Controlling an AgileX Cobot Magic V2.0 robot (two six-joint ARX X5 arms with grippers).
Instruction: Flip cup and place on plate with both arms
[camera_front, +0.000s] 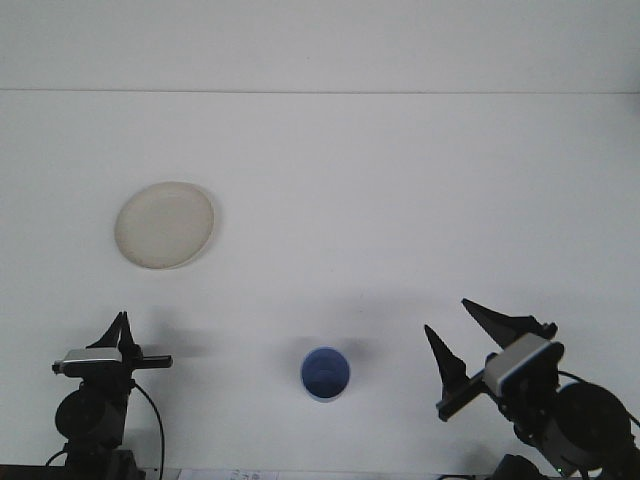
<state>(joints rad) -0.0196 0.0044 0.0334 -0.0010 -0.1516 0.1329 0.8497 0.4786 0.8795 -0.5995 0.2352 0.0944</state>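
Observation:
A blue cup (326, 374) stands upright with its mouth up on the white table, near the front edge at the middle. A cream plate (164, 224) lies at the left, farther back. My right gripper (472, 340) is at the front right, well clear of the cup, open with its two fingers spread and nothing between them. My left gripper (122, 330) rests at the front left, below the plate; its fingers look close together with nothing held.
The white table (400, 200) ends at a back edge that runs across the top of the view.

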